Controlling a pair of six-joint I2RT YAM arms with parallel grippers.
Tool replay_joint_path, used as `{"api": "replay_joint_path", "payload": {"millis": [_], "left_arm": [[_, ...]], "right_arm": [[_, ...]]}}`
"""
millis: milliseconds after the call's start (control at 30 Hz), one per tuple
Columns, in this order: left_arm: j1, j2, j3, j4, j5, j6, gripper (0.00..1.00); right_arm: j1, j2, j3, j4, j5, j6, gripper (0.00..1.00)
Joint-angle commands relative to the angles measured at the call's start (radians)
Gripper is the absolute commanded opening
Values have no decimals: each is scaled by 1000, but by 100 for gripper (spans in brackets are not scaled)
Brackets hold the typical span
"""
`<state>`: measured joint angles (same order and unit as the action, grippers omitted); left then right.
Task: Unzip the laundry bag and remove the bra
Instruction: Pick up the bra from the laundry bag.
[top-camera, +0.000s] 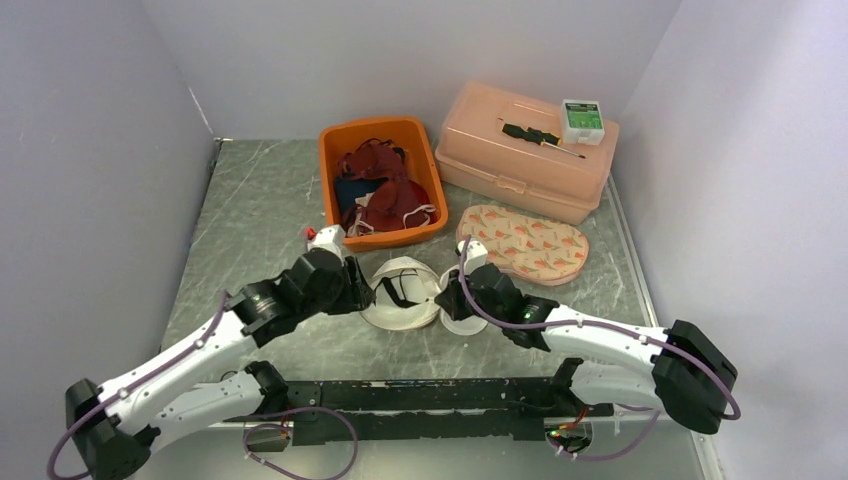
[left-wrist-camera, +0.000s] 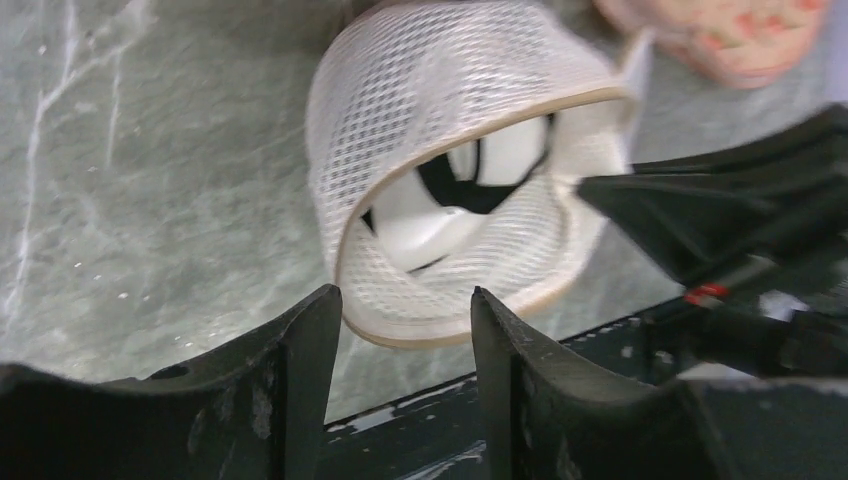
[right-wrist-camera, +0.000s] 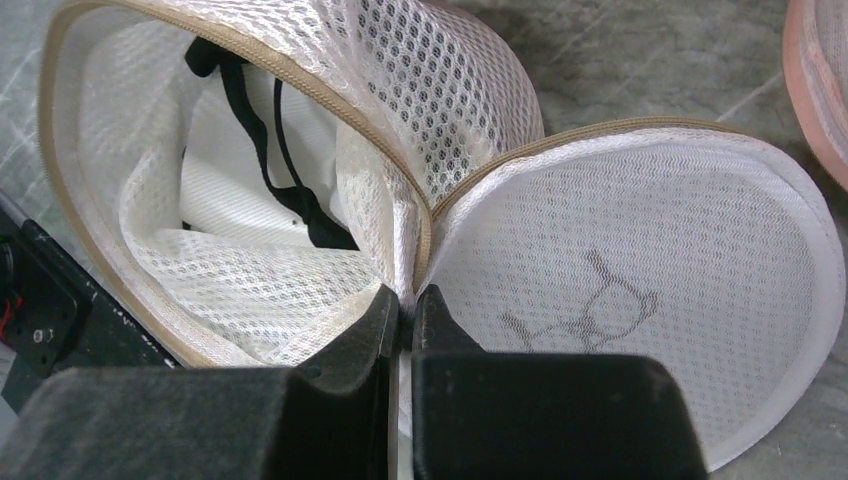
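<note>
A round white mesh laundry bag (top-camera: 405, 310) with a tan edge lies unzipped on the grey stone table (top-camera: 260, 220). Its lid is flopped to one side. A white bra (right-wrist-camera: 225, 195) with black straps sits inside it. The right gripper (right-wrist-camera: 407, 300) is pressed together, pinching the bag's seam where the lid joins. The left gripper (left-wrist-camera: 405, 300) is spread, with the bag's rim just past its tips. Behind the bag stands an orange plastic tub (top-camera: 335, 150) of red clothes. A flat pink patterned pouch (top-camera: 525, 243) and a peach plastic box (top-camera: 500, 150) are there too.
</note>
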<state>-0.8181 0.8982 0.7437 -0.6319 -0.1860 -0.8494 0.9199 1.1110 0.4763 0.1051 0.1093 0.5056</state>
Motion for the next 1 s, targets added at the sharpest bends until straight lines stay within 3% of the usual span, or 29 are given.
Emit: {"api": "replay_joint_path", "payload": {"millis": [0, 100, 300, 467, 700, 967], "left_arm": [[-4, -96, 34, 74, 82, 13, 56], [-4, -76, -13, 196, 154, 6, 55], [-4, 107, -30, 338, 193, 19, 53], [-4, 211, -3, 306, 150, 17, 59], [-4, 171, -64, 280, 57, -15, 75], [-2, 234, -59, 360, 59, 78, 78]], "right_arm": [[7, -21, -20, 44, 14, 40, 0], [16, -28, -37, 65, 4, 60, 0], [37, -55, -61, 68, -2, 76, 0], [43, -85, -76, 50, 4, 82, 0], [44, -101, -91, 50, 3, 79, 0], [44, -88, -98, 75, -8, 67, 0]]}}
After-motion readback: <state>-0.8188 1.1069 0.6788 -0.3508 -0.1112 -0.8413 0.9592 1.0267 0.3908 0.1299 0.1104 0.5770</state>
